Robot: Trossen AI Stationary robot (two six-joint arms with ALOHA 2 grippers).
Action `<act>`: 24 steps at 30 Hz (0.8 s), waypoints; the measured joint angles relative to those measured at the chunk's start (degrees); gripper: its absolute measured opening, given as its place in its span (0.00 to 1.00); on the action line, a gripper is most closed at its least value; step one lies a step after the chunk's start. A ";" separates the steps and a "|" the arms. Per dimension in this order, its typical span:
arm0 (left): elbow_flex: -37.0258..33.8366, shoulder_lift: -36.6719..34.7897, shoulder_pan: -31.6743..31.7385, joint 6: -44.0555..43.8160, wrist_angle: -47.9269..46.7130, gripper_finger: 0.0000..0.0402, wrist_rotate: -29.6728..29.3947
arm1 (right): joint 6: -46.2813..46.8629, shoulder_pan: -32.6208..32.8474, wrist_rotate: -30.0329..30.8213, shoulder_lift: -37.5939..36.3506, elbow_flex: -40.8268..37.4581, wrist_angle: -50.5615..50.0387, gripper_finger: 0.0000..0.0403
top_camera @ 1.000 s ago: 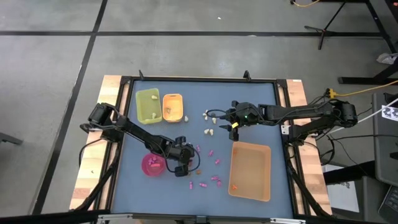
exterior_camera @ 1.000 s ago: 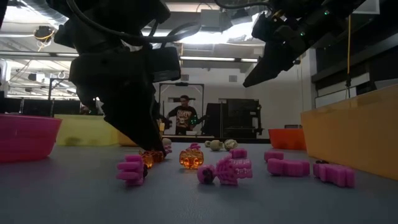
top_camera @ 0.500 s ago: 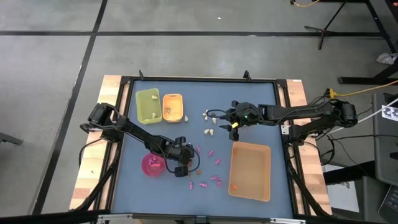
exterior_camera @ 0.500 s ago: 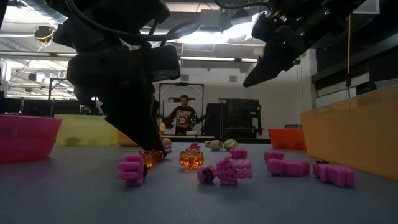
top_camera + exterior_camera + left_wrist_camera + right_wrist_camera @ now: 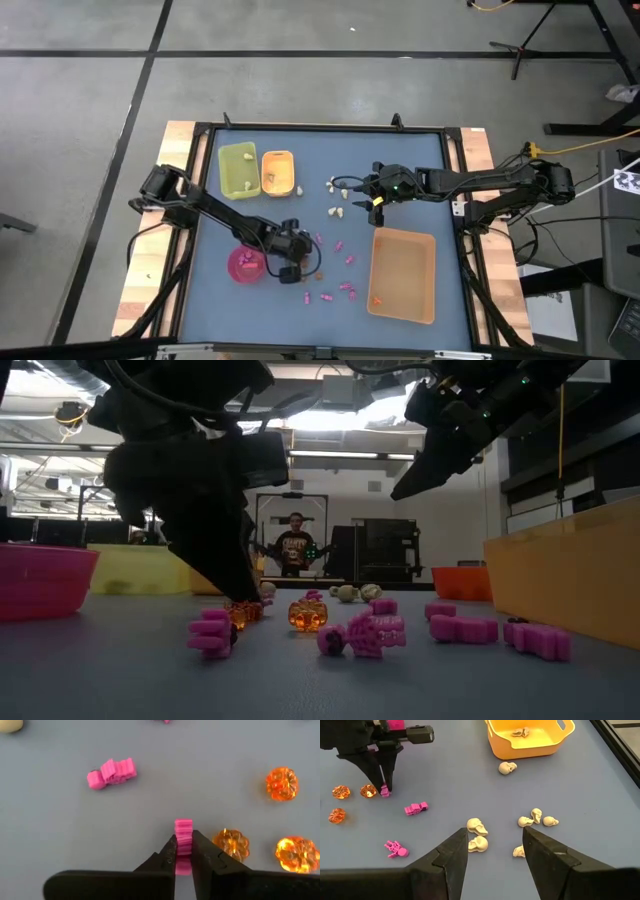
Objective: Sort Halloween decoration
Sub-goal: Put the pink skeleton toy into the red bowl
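High view: the left gripper [image 5: 308,262] sits low on the blue table [image 5: 400,160], at about 3 o'clock from the pink bowl [image 5: 245,265], among scattered pink trinkets [image 5: 338,246]. The right gripper [image 5: 352,192] hovers near table centre, with cream skulls [image 5: 338,211] at its 7 o'clock. The green tray [image 5: 238,168] and small orange tray [image 5: 277,172] lie at the table's 10 o'clock; the big tan tray [image 5: 403,275] lies at 4 o'clock.

Low view: the left arm's dark bulk comes down to the tabletop, its tip right by an orange pumpkin [image 5: 308,613]. Pink pieces [image 5: 368,635] lie in front. A person [image 5: 295,546] stands in the room behind.

Left wrist view: the left gripper [image 5: 183,851] is pinched nearly closed on a small ridged pink trinket [image 5: 183,834] — both fingers touch its sides. Three orange pumpkins [image 5: 282,783] lie beside it, and another pink piece [image 5: 112,772] lies well apart.

Right wrist view: the right gripper [image 5: 494,851] stands wide apart and holds nothing — two cream skulls [image 5: 477,826] lie just beyond its fingers, more skulls [image 5: 536,815] to one side.
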 joint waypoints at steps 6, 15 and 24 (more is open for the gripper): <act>-0.12 -6.79 -0.04 -0.35 -2.74 0.04 4.10 | 0.00 0.00 0.00 0.00 0.00 0.02 0.46; -0.01 -21.13 -0.48 -7.65 -22.71 0.04 15.99 | 0.02 0.00 0.00 0.00 0.00 0.08 0.46; -0.01 -25.11 -6.19 -17.79 -41.89 0.06 19.49 | 0.02 0.01 0.00 0.00 0.00 0.18 0.46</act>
